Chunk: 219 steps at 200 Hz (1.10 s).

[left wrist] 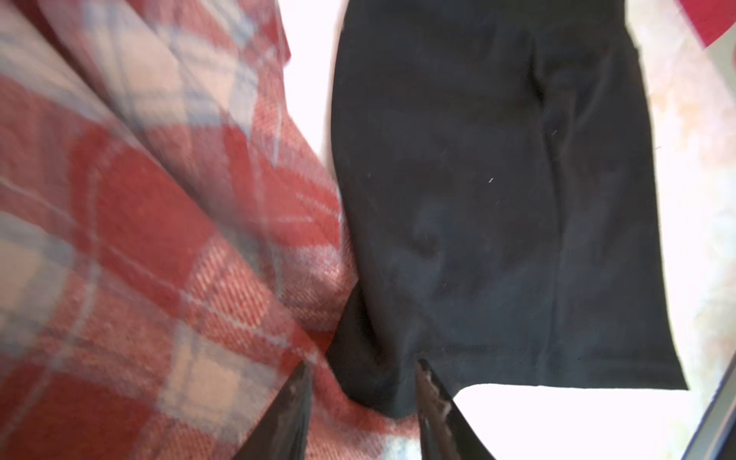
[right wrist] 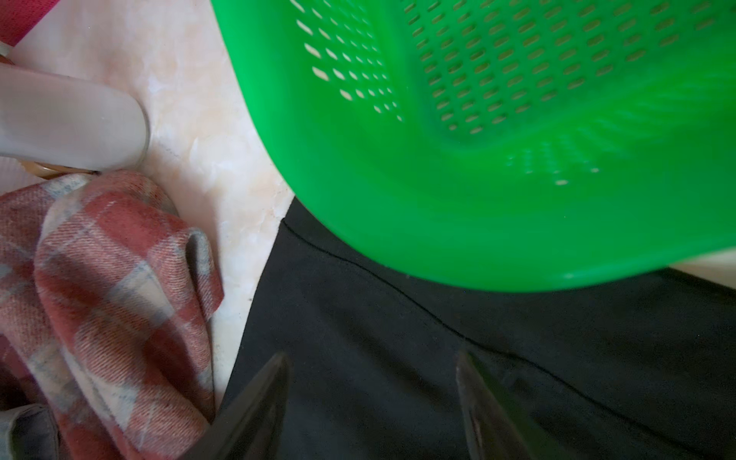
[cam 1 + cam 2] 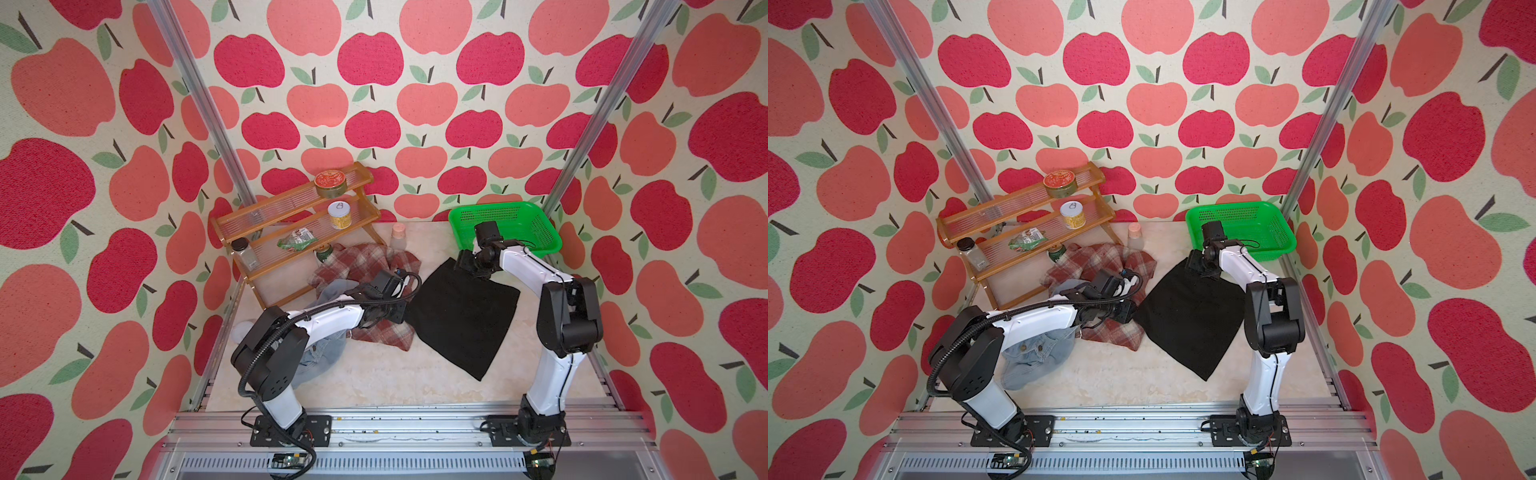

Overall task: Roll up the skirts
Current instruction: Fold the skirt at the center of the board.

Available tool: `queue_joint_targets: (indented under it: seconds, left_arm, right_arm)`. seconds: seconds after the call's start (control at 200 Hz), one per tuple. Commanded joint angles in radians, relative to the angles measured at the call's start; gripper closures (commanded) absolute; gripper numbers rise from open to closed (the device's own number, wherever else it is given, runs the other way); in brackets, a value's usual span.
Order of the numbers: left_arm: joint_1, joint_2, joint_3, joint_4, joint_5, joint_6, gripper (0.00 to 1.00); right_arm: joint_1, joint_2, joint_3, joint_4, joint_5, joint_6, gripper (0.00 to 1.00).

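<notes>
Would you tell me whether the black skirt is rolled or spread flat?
Spread out: the black skirt lies as one open sheet on the table, unrolled.

Green basket [image 3: 490, 206], wooden rack [image 3: 266, 212], pink-capped bottle [image 3: 398, 237]

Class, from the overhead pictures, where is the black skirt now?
In both top views the black skirt lies spread flat right of centre on the table, beside the plaid skirt and just in front of the green basket.

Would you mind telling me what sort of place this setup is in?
Probably a staged robot test booth: apple-print walls on aluminium posts, arms bolted to a rail, a wooden rack.
</notes>
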Motion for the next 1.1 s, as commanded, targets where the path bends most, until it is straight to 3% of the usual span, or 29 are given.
queue_joint_targets:
  seconds: [0.0, 0.425, 0.575, 0.66, 0.8, 0.915, 1.09]
  left_arm:
    - [0.010, 0.001, 0.052, 0.022, 0.027, 0.041, 0.56]
    - [0.032, 0.103, 0.046, 0.013, 0.110, 0.012, 0.58]
    - [0.034, 0.102, 0.036, 0.016, 0.140, -0.001, 0.76]
    - [0.031, 0.096, 0.036, 0.014, 0.158, -0.007, 0.80]
    - [0.030, 0.088, 0.039, -0.011, 0.170, 0.006, 0.77]
    - [0.031, 0.083, 0.030, -0.039, 0.140, 0.015, 0.61]
    - [0.040, 0.093, 0.033, -0.043, 0.146, 0.009, 0.61]
  right_arm:
    - [-0.005, -0.026, -0.016, 0.014, -0.022, -0.014, 0.30]
    - [-0.029, 0.028, 0.009, 0.017, -0.031, -0.013, 0.30]
    - [-0.040, 0.064, 0.055, -0.007, -0.022, -0.030, 0.30]
    - [-0.043, 0.086, 0.082, -0.015, -0.021, -0.032, 0.30]
    - [-0.044, 0.132, 0.144, -0.047, -0.024, -0.037, 0.30]
    - [-0.045, 0.148, 0.172, -0.050, -0.028, -0.036, 0.30]
    - [-0.045, 0.166, 0.208, -0.051, -0.041, -0.027, 0.30]
